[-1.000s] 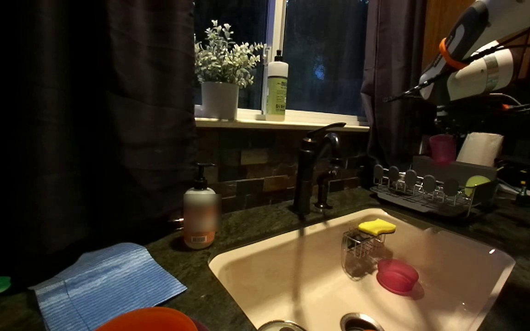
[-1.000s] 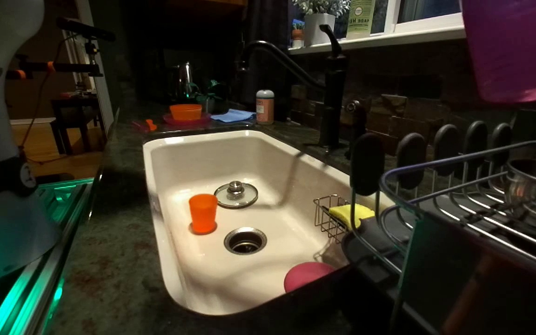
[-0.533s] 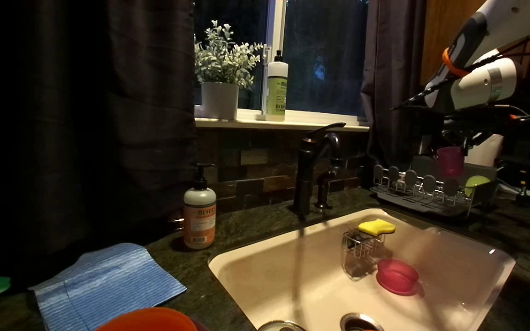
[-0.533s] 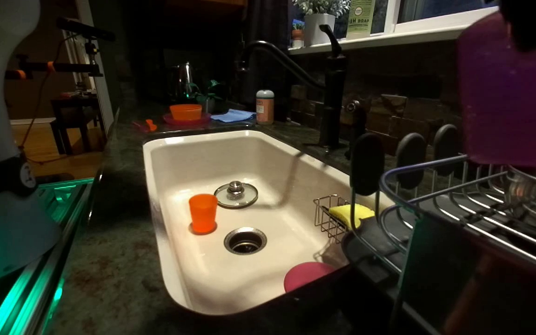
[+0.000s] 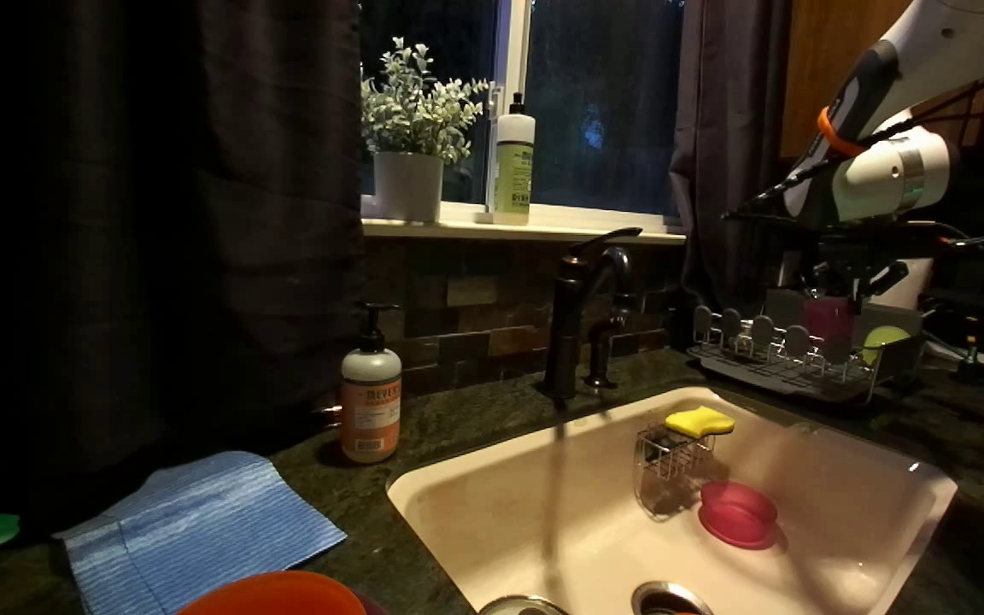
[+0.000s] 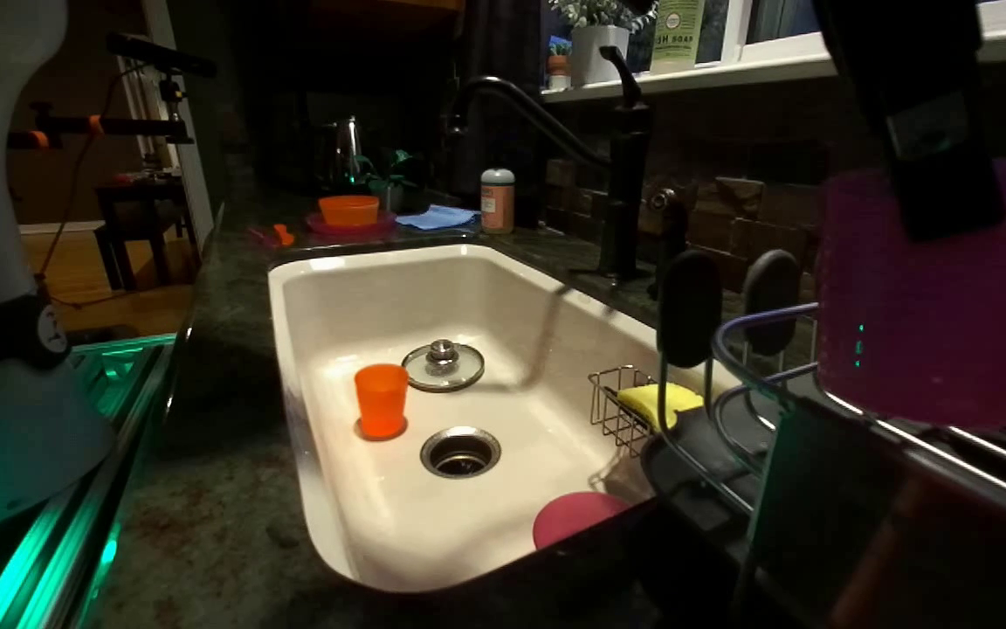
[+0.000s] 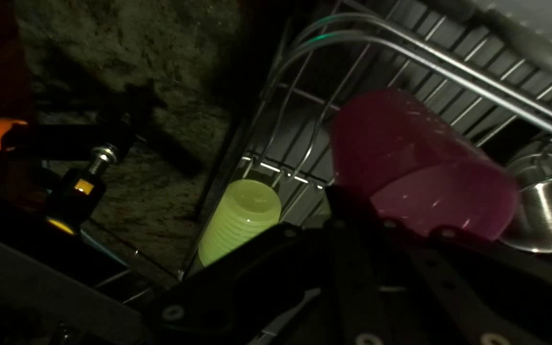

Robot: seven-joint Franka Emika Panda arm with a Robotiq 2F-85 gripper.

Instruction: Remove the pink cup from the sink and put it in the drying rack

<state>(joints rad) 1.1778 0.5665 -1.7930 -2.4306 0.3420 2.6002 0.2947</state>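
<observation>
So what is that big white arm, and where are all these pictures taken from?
It's a robot arm, and a person steers it. Two views are taken from outside it, looking over the sink. The wrist view looks down from the arm at the drying rack. The gripper is like a hand with two fingers, and it's pinching the pink cup at the rack. I can't tell whether the cup touches it. A green cup and a shiny metal dish are in the rack. In the sink sit an orange cup, a lid and a pink round thing, with a yellow sponge at the side.
</observation>
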